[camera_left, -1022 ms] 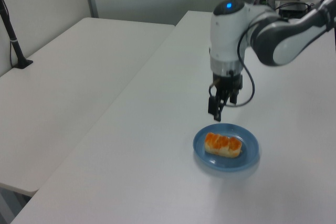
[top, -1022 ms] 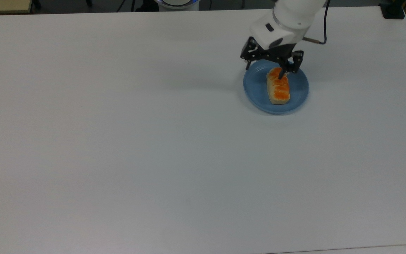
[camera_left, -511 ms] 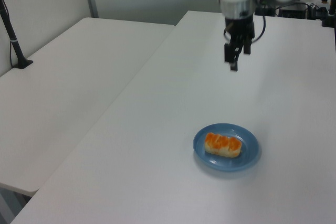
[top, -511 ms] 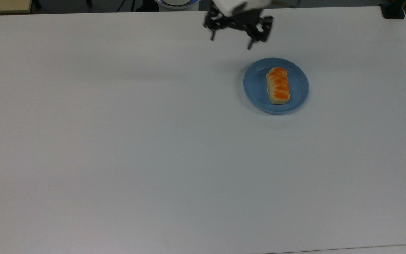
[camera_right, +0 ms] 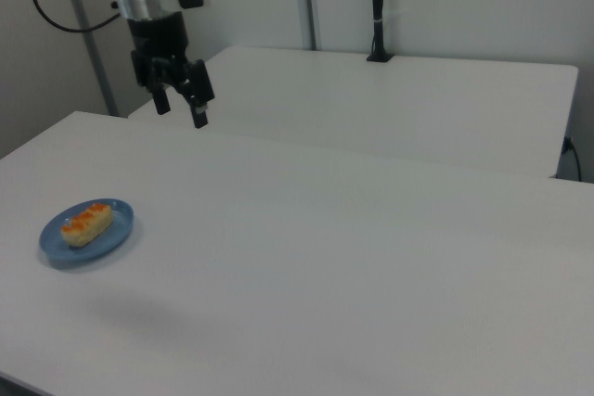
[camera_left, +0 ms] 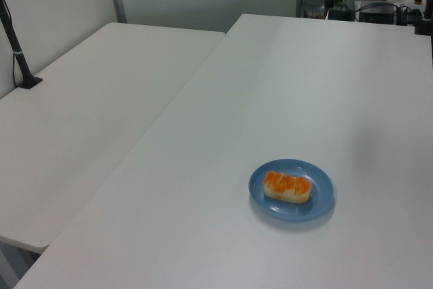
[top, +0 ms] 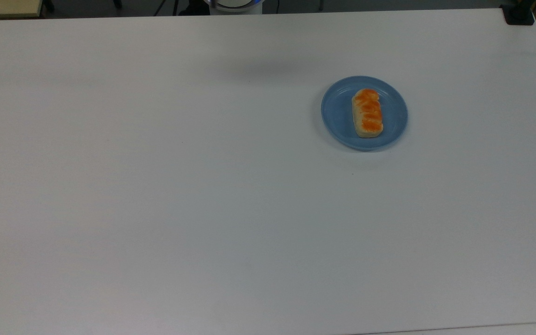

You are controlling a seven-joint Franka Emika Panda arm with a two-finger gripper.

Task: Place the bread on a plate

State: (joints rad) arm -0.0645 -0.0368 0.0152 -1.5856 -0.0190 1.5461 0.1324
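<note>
Now we see the bread (top: pixel 367 113) lying flat on the plate (top: pixel 338 116), with its orange-brown top facing up. In the top view the loaf sits a little toward the top view's right of the plate's middle, and its long side runs from the far rim toward the near rim. In the left view the bread (camera_left: pixel 287 186) lies across the plate (camera_left: pixel 323 194), and blue shows all around it. The plate stands on the white table (top: pixel 203 209), near the far right part of it in the top view. In the right view the plate (camera_right: pixel 119 232) with the bread (camera_right: pixel 86 223) is near the right view's left edge of the table. We see the gripper (camera_right: pixel 180 105) in the right view, raised high over the table and well apart from the plate, toward the far edge. Its two black fingers (camera_right: pixel 200 116) point downward with a clear gap between them, and they hold nothing. A second white table (camera_left: pixel 74 120) stands just beside the first one.
</note>
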